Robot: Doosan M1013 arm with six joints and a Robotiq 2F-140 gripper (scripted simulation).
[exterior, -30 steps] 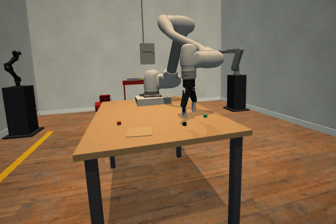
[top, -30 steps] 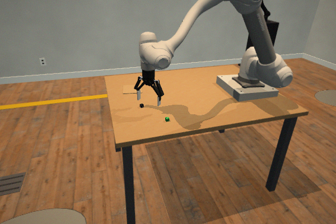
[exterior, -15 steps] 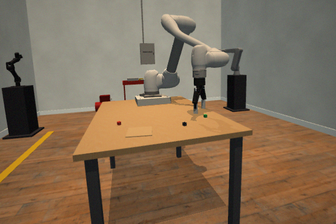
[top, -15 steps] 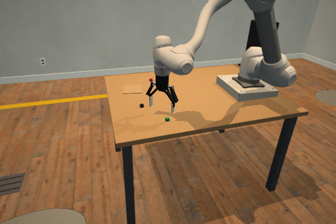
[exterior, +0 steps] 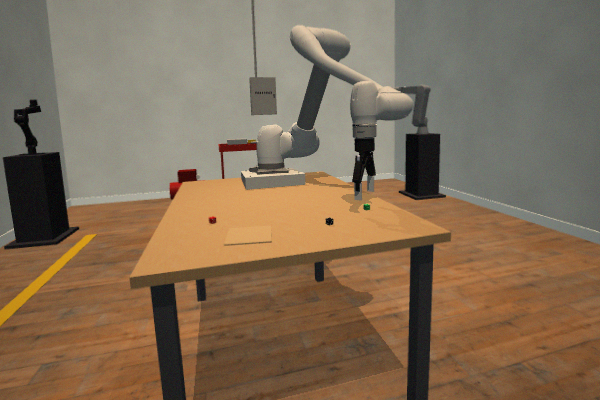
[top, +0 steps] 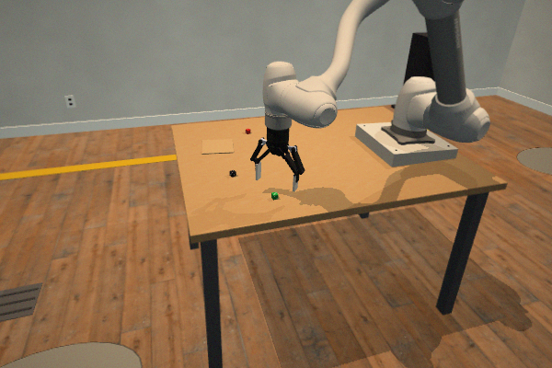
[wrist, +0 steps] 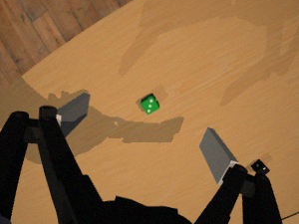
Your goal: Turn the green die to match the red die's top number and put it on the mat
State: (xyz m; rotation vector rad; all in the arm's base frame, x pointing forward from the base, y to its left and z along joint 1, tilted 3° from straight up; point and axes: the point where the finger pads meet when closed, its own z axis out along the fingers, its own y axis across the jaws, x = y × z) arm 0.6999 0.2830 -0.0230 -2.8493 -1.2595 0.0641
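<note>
The green die [top: 274, 195] lies flat on the table near its front edge; it also shows in the exterior view [exterior: 366, 206] and in the wrist view [wrist: 149, 104]. My gripper [top: 276, 183] is open and empty, hanging above the table with its fingertips close over the green die; it also shows in the exterior view [exterior: 364, 190] and in the wrist view [wrist: 146, 132]. The red die [top: 247, 131] sits at the far side of the table, beyond the tan mat [top: 217, 145]. The pips on the red die are too small to read.
A black die [top: 233, 173] lies between the mat and the green die, left of the gripper; it shows at the wrist view's right edge [wrist: 259, 167]. The robot base [top: 406, 142] stands at the table's right side. The table edge [top: 322, 216] runs close to the green die.
</note>
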